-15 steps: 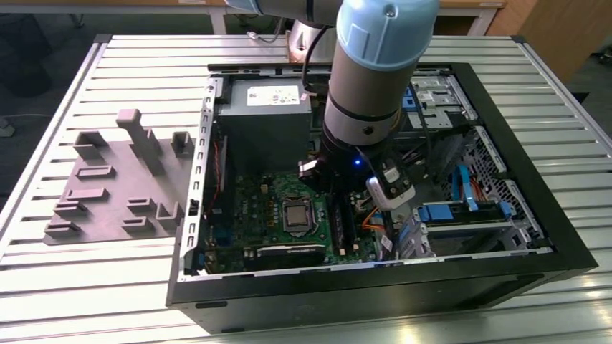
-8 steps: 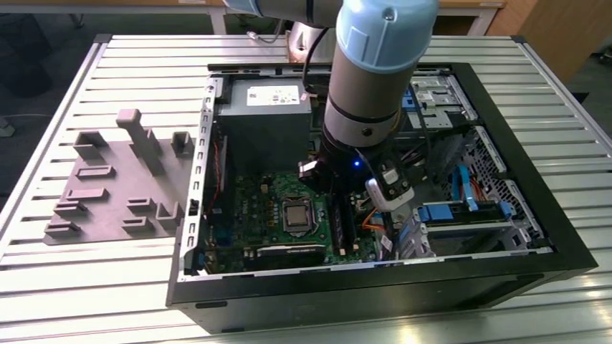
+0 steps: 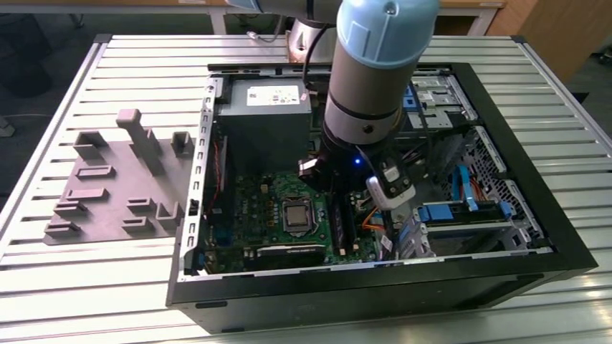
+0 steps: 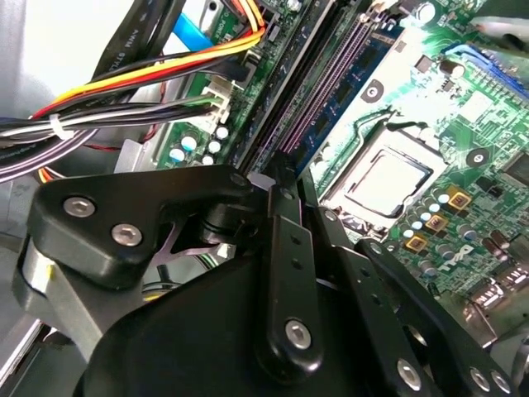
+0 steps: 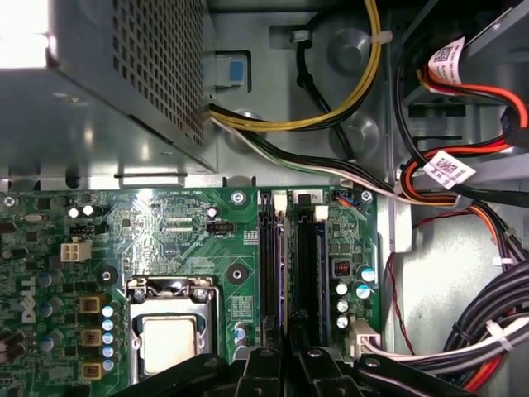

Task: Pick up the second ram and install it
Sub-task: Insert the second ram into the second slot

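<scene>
Over long black slots (image 5: pixel 285 265), dark metal hand (image 5: pixel 289 351) hovers.

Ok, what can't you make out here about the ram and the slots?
- Whether the end effector holds the second ram: its own black links cover that spot in both wrist views.
- The near ends of the memory slots: hidden behind the end effector in the first wrist view.
- The slots in the exterior view: the arm stands in front of their far ends.
</scene>
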Available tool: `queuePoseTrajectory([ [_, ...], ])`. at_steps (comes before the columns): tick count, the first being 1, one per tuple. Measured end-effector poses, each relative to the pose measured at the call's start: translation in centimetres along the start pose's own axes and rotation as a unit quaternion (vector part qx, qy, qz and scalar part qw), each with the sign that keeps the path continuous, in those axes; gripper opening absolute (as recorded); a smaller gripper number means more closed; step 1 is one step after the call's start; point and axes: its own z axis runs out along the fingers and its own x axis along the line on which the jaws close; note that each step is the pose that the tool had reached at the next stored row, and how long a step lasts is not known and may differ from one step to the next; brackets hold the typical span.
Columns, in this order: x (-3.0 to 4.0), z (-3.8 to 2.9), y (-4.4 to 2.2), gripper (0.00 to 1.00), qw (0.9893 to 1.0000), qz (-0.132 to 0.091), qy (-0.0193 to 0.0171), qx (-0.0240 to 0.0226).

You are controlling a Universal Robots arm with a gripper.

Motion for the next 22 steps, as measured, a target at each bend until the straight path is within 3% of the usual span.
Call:
queuePoseTrajectory([
  [7,0.0,-0.19,0.01,0.15,1.0,-0.001,0.0019,0.0],
  [11,-0.06,-0.16,0.0,0.15,0.9999,-0.012,0.0038,0.0004],
  [22,-0.06,0.19,-0.07,0.15,0.9999,-0.016,0.0045,0.0001],
])
